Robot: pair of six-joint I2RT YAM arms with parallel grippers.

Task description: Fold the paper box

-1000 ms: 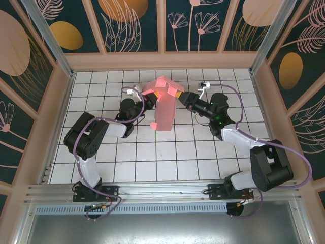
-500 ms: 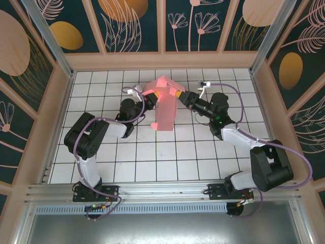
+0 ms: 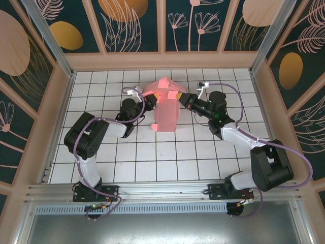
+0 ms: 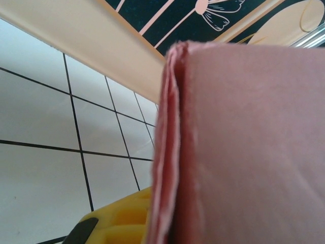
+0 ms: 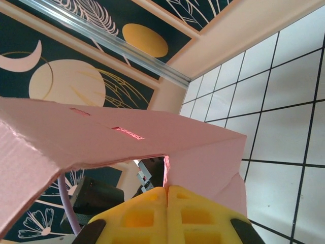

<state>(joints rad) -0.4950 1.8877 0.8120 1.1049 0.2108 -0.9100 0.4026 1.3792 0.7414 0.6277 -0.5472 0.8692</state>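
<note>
The paper box (image 3: 165, 108) is a salmon-pink card, partly folded, held up above the tiled table between both arms. My left gripper (image 3: 152, 94) is shut on its upper left edge. In the left wrist view the card (image 4: 244, 147) covers the right side, edge on, with one yellow finger (image 4: 117, 219) pressed against it. My right gripper (image 3: 179, 96) is shut on the card's upper right edge. In the right wrist view its yellow fingertips (image 5: 167, 195) meet on a cut edge of the box (image 5: 122, 137), whose panels spread out above.
The white tiled table (image 3: 152, 157) is walled by a beige rim (image 3: 162, 60) and patterned panels at the back and sides. Both arms reach in from the near edge, and the left arm's body (image 5: 101, 195) shows through the card's opening.
The hanging lower panel of the box has swung from a slant to nearly straight toward the near edge. The left gripper stayed shut, the right one closed, and both barely shifted.
</note>
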